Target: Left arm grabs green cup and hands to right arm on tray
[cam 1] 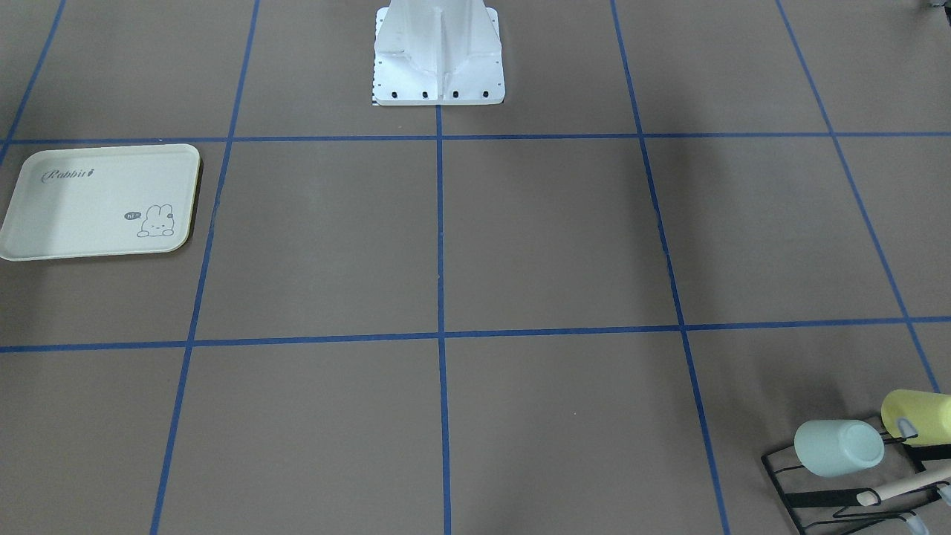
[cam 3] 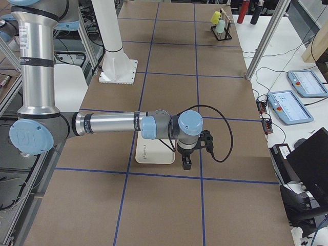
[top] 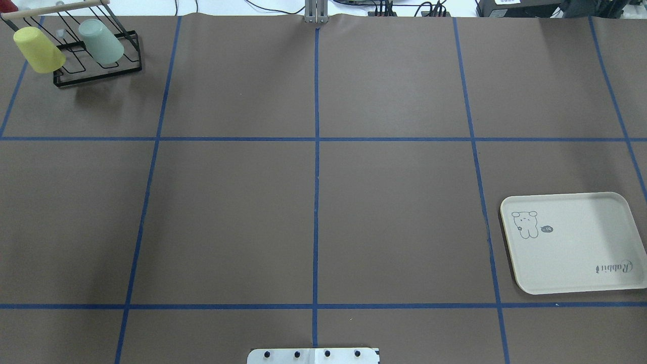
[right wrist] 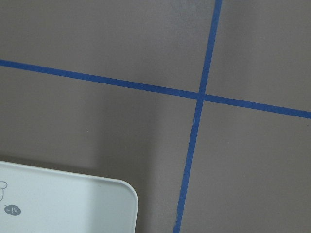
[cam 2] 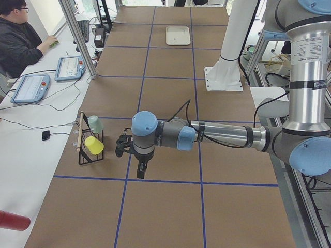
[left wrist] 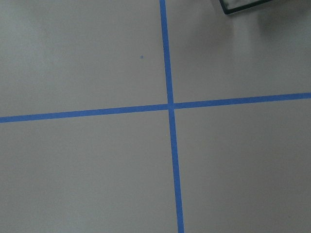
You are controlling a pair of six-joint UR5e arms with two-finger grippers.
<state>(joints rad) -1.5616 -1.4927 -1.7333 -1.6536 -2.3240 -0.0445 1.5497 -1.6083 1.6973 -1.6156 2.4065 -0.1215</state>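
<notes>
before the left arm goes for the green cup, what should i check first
1. Green cup sits tilted on the rack, with no claw on it: ok.
2. Yellow cup is apart from the green cup, with a gap between them: ok.
3. Tray holds nothing: ok.
4. Left claw hangs above the table near the rack; open or shut: cannot tell.
5. Right claw hangs near the tray; open or shut: cannot tell.
</notes>
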